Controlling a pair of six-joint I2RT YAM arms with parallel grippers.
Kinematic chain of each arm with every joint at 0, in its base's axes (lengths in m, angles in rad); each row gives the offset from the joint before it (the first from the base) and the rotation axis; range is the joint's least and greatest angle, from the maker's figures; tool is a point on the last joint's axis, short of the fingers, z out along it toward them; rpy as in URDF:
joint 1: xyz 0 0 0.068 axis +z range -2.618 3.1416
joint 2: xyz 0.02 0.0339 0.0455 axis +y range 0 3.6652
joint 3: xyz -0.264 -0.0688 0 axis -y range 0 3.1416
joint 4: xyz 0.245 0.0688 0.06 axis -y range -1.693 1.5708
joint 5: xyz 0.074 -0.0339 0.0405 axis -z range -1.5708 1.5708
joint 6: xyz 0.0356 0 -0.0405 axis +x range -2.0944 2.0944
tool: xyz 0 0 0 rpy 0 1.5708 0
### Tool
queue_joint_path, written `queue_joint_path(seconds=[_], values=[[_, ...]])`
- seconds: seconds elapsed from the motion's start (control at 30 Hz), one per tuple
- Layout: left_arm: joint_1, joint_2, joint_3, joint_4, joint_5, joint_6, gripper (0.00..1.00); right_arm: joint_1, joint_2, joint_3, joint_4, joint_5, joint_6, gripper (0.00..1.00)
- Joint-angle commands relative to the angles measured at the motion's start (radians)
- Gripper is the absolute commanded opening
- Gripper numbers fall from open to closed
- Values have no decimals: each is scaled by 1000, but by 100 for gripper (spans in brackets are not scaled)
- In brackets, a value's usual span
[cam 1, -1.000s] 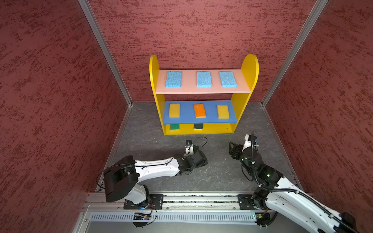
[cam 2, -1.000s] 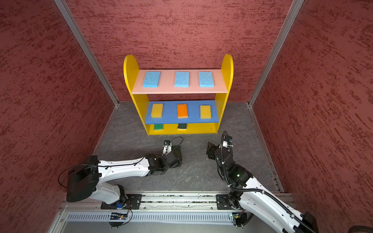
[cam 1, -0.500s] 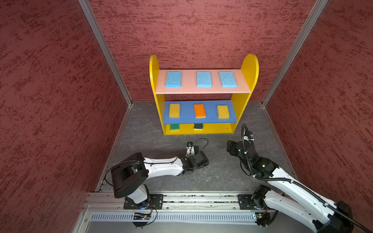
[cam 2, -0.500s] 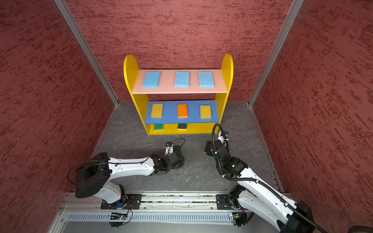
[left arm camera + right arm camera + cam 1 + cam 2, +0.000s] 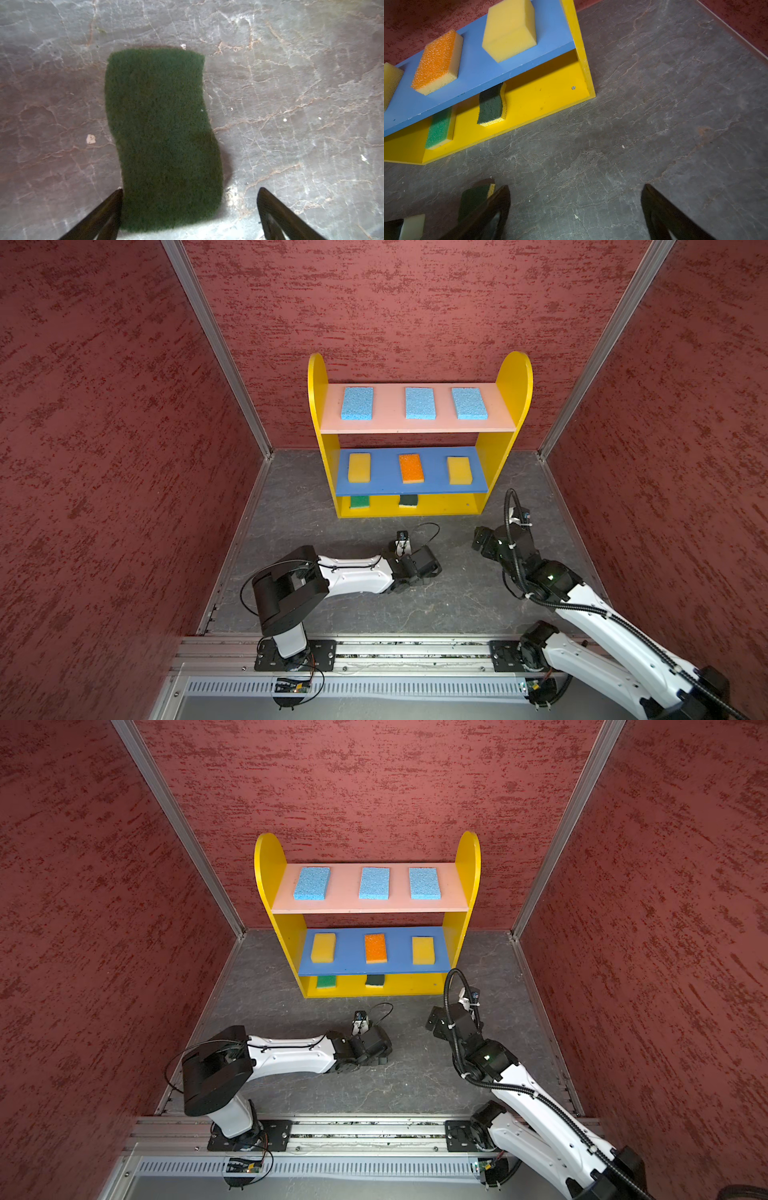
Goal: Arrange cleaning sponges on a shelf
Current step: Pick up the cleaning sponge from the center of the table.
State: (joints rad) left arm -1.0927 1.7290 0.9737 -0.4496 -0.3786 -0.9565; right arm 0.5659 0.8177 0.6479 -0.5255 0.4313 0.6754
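One dark green sponge lay on the floor before the shelf, long axis running forward between the spread fingers of the left gripper; the right gripper gaped empty, farther off.

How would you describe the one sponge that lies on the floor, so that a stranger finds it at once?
From the yellow shelf, come forward over the grey floor to the left gripper; the sponge lies flat below its open jaws. It is dark green with wavy edges, and it alone is off the shelf.
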Motion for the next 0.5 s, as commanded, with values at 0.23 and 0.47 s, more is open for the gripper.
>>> queue_joint_path(seconds=[0.23,0.47], values=[[23,68,70,-108,23,-33,92,-27,-60,20,-37,-13,-28,99],[43,68,41,-73,69,-24,73,-35,-92,1,-47,-3,-32,98]])
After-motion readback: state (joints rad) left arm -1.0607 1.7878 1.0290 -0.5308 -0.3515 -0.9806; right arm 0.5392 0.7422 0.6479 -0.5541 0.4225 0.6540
